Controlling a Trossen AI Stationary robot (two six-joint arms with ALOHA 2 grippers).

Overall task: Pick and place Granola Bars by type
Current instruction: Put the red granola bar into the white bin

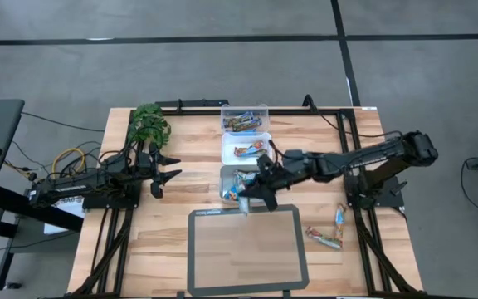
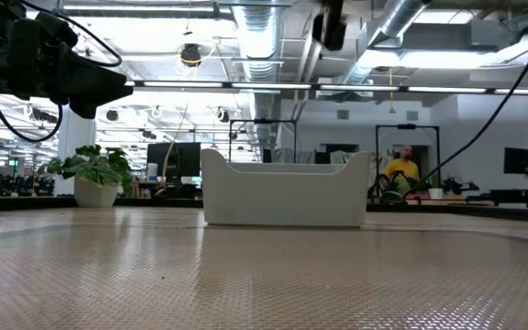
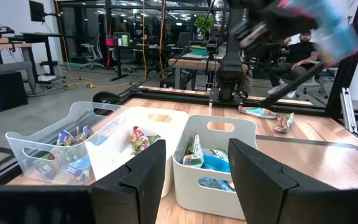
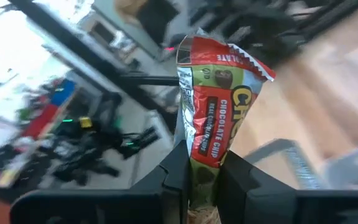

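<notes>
Granola bar [image 4: 219, 118] clamped in the right gripper [image 1: 247, 197], above the tub nearest the mat.

The fingers [image 4: 173, 174] pinch only the red-and-green wrapper's lower end, so it could slip or swing loose in transit; it seems to hang near the front tub [image 1: 237, 183] rim, at 12 o'clock of the grey mat [image 1: 247, 249]. The three tubs crowd together, leaving little room. Loose bars [image 1: 330, 232] lie at 3 o'clock on open tabletop [image 1: 156, 241]. The left gripper [image 1: 166, 174] waits at 9 o'clock, fingers apart.

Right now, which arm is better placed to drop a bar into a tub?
The right. Its claw is shut on a chocolate chip granola bar above the three tubs. The left claw is open, empty, off to their side.
</notes>
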